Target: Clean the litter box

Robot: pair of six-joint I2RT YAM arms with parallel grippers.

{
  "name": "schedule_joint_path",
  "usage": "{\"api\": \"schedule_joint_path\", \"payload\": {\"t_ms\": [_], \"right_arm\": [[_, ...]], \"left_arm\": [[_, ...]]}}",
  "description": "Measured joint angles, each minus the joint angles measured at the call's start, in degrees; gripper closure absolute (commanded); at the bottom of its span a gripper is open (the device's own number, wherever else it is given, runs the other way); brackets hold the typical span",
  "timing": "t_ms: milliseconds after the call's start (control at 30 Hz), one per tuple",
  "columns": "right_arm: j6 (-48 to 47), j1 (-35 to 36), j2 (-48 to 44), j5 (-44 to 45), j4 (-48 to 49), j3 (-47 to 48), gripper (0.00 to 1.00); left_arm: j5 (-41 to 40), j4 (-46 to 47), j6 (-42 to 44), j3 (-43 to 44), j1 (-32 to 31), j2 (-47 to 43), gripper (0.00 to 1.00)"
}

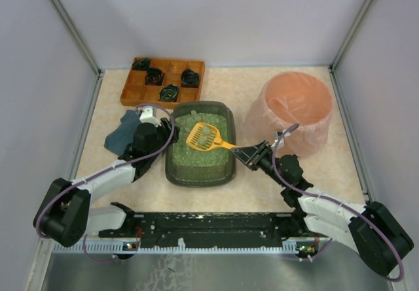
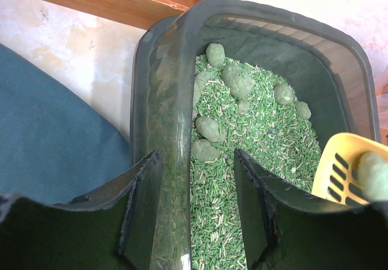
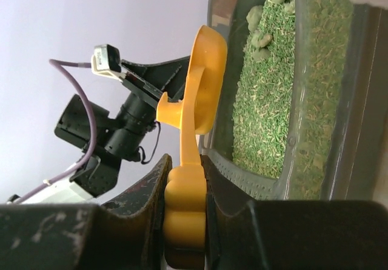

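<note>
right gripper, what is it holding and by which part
The right gripper holds the yellow scoop by the end of its handle; its head, carrying two clumps, is over the litter box.

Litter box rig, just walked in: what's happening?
Right gripper is shut on the handle of the yellow scoop, holding it over the litter box with two clumps in it. Left gripper straddles the box's left rim, one finger outside, one in the litter, apparently steadying it. Several clumps lie loose in the litter. The pink-lined bin stands to the right.
</note>
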Motion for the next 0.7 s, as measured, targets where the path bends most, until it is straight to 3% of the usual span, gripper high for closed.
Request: {"api": "schedule_joint_path", "payload": {"t_ms": [700], "right_arm": [[-3.65, 1.66, -2.75, 3.76, -7.06, 1.40, 1.00]], "left_arm": [[0.17, -0.44, 0.00, 0.00, 0.00, 0.00, 0.43]]}}
